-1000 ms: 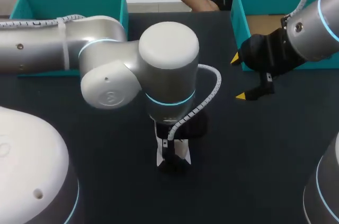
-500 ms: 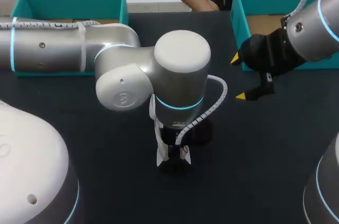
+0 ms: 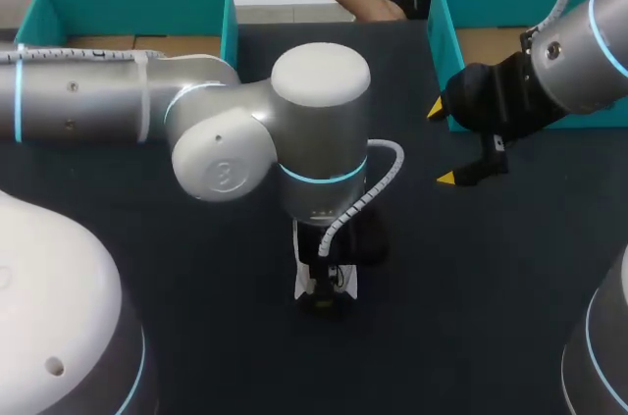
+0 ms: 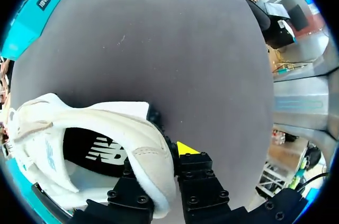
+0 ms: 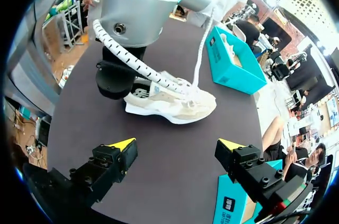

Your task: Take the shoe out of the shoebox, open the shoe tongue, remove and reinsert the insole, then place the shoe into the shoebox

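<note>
A white shoe [image 5: 170, 102] with a black insole [image 4: 100, 152] lies on its sole on the dark table. In the head view my left arm's wrist hides most of the shoe [image 3: 301, 283]. My left gripper [image 4: 156, 158] points down at the heel; one finger is inside the shoe and the other outside, both pressed on the heel collar. In the head view the left gripper [image 3: 322, 283] is mid-table. My right gripper [image 3: 442, 143] hangs open to the right near the right shoebox [image 3: 491, 42], holding nothing. In its own view the right gripper [image 5: 176, 147] faces the shoe's side.
A second teal shoebox [image 3: 128, 3] stands at the back left, with something white in it [image 5: 228, 44]. A person's hand [image 3: 378, 11] is at the table's far edge between the boxes. Bare dark table [image 3: 471, 278] lies in front of the right gripper.
My left gripper's fingers have closed onto the shoe's heel, and the left wrist shifted a little over it. The right arm has not moved.
</note>
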{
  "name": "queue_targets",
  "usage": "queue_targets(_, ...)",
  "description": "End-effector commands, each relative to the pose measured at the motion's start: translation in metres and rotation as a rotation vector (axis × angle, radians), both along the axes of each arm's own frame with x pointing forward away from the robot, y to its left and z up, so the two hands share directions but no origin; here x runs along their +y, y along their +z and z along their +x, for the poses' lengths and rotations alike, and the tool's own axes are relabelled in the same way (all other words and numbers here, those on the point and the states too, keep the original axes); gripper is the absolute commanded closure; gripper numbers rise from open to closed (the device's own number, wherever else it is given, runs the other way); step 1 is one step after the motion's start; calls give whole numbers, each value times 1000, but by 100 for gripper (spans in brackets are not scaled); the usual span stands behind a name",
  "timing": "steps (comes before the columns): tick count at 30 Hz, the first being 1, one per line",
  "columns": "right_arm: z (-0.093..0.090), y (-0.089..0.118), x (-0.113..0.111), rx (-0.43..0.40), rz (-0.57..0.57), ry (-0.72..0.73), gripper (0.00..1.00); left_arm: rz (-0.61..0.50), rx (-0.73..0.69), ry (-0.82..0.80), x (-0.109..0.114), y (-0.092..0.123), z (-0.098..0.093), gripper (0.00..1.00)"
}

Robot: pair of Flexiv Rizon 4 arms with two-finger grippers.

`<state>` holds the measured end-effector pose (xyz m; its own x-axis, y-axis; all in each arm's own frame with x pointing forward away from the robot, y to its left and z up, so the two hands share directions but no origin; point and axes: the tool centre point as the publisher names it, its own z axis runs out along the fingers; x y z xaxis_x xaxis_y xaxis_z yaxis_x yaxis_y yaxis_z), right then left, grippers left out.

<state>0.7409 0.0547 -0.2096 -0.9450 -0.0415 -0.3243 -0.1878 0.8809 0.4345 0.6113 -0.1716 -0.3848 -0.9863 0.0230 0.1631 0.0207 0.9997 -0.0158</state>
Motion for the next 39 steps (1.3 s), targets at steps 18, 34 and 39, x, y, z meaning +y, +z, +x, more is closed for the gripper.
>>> queue_targets(18,0,-1,1,-2,-2,-2,0,113,4,24,57,188,-4,100)
queue_targets(34,0,-1,1,-2,-2,-2,0,53,112,-37,81,189,10,100)
queue_targets(39,0,-1,1,-2,-2,-2,0,23,112,-43,136,188,43,100)
